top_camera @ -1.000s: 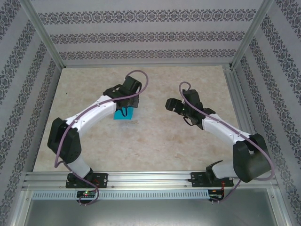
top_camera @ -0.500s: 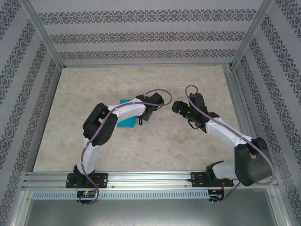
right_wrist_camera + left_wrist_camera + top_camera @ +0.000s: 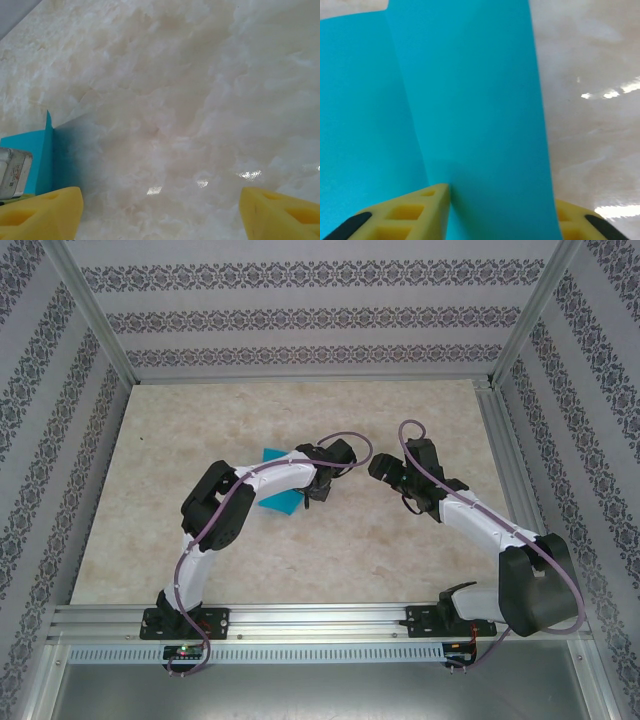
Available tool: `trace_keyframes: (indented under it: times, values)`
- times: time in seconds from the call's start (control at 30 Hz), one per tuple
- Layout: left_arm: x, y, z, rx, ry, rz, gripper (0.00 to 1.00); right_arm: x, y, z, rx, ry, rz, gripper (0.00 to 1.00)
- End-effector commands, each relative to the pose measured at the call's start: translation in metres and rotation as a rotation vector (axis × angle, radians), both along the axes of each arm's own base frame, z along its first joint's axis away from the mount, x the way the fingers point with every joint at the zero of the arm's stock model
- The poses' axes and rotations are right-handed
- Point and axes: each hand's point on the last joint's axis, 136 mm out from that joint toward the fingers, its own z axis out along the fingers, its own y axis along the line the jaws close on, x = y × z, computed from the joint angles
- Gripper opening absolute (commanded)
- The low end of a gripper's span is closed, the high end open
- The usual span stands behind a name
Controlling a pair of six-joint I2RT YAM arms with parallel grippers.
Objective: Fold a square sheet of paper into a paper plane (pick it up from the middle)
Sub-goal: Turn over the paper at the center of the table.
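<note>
Between my right gripper's (image 3: 160, 200) spread fingers I see bare table (image 3: 200, 100), an open lane bounded at the view's left by the paper's (image 3: 45, 155) upright edge. A raised fold fills the gap between my left gripper's (image 3: 501, 212) parted fingers, with free table to its right. From above, the left arm (image 3: 262, 480) overlies the paper; the far and near table lies open up to the wall (image 3: 300, 315).

No writing can be read; the small grey label (image 3: 12, 172) is too blurred.
</note>
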Motion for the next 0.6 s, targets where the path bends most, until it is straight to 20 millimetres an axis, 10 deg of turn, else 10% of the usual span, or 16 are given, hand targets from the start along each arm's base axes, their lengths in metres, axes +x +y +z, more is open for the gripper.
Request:
trace_keyframes:
  times: [0.0,0.3,0.57]
  values:
    - [-0.001,-0.025,0.001,-0.105,0.023,-0.017,0.4,0.003,-0.001,0.002,0.029,-0.012,-0.014,0.82]
    - [-0.011,-0.049,-0.006,-0.284,0.119,-0.037,0.51,0.002,0.0,0.004,0.042,-0.017,-0.013,0.82]
    - [-0.02,-0.084,0.052,-0.526,0.114,-0.118,0.57,0.0,0.005,0.007,0.066,-0.023,0.008,0.82]
